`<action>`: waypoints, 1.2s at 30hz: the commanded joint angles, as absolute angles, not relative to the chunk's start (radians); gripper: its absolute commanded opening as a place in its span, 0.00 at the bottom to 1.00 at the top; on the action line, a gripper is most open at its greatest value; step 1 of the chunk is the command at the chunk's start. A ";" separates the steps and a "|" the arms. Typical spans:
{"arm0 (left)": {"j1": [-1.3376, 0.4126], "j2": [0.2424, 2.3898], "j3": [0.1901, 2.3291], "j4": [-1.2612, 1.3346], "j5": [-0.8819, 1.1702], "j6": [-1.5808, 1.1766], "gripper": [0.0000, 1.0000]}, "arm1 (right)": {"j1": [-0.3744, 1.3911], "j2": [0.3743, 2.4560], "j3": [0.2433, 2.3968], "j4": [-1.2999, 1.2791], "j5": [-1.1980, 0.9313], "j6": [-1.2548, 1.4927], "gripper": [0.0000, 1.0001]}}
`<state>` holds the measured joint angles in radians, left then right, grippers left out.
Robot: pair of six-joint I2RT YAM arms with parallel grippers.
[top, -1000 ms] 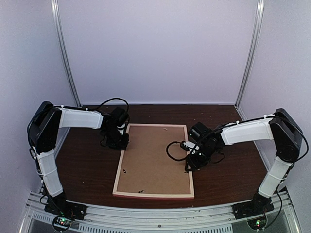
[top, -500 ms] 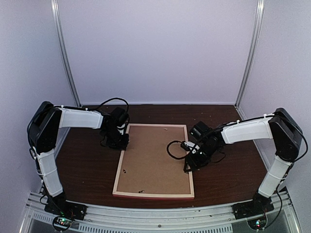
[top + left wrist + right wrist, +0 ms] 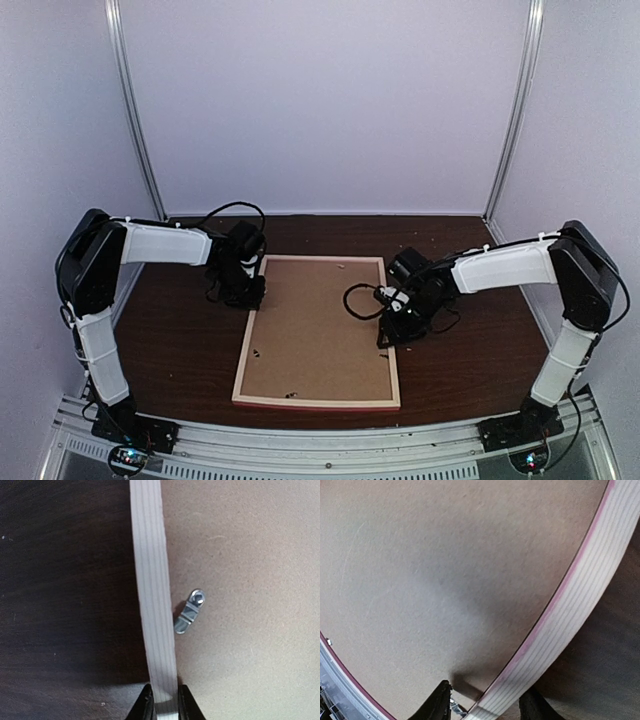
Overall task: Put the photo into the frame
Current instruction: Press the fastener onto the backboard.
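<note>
left gripper (image 3: 164, 701) clamps the frame (image 3: 150, 580) by its left rail, right gripper (image 3: 486, 703) straddles the right rail unclenched; it should close squarely before any lift.

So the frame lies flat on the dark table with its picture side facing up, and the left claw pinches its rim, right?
Not quite. The frame lies back side up: the top view shows a plain brown board filling it, no picture. The rest stands: it lies flat on the dark table, and the left claw pinches its rim.
</note>
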<state>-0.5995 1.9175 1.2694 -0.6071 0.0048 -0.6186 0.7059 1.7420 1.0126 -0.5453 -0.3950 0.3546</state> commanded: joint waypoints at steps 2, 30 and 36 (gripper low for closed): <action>-0.604 1.880 1.263 -0.643 0.053 -0.595 0.19 | 0.679 1.789 1.066 -0.546 -0.233 0.442 0.44; -0.604 1.851 1.289 -0.600 0.111 -0.592 0.44 | 0.643 1.769 1.049 -0.596 -0.106 0.453 0.10; -0.604 1.909 1.356 -0.630 0.116 -0.538 0.51 | 0.640 1.749 1.028 -0.597 -0.130 0.437 0.08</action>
<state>-0.5995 1.8858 1.2888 -0.6315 0.0952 -0.5842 0.6437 1.7695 1.0660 -0.5186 -0.1673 0.4870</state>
